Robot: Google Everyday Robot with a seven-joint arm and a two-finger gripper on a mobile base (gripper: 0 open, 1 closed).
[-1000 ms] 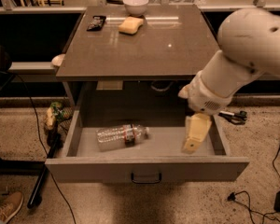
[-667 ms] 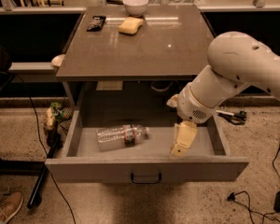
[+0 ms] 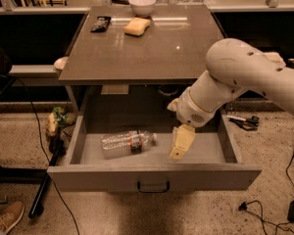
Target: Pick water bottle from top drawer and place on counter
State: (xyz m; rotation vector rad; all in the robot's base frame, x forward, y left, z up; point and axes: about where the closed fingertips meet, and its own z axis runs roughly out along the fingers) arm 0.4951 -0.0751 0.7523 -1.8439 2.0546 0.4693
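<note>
The top drawer [image 3: 152, 176] stands pulled out under the counter [image 3: 142, 45]. The water bottle [image 3: 126, 142] lies on its side on the drawer floor, left of centre, cap pointing right. My gripper [image 3: 180, 143] hangs down inside the drawer, right of the bottle's cap and apart from it. It holds nothing that shows. The white arm reaches in from the right.
On the counter's far side sit a white bowl [image 3: 141, 5], a yellow sponge [image 3: 137, 26] and a dark packet [image 3: 100, 23]. Cables and a shoe [image 3: 7, 217] lie on the floor at left. Tools [image 3: 242, 122] lie on the floor at right.
My gripper has moved left inside the drawer, closer to the bottle's cap. The bottle has not moved.
</note>
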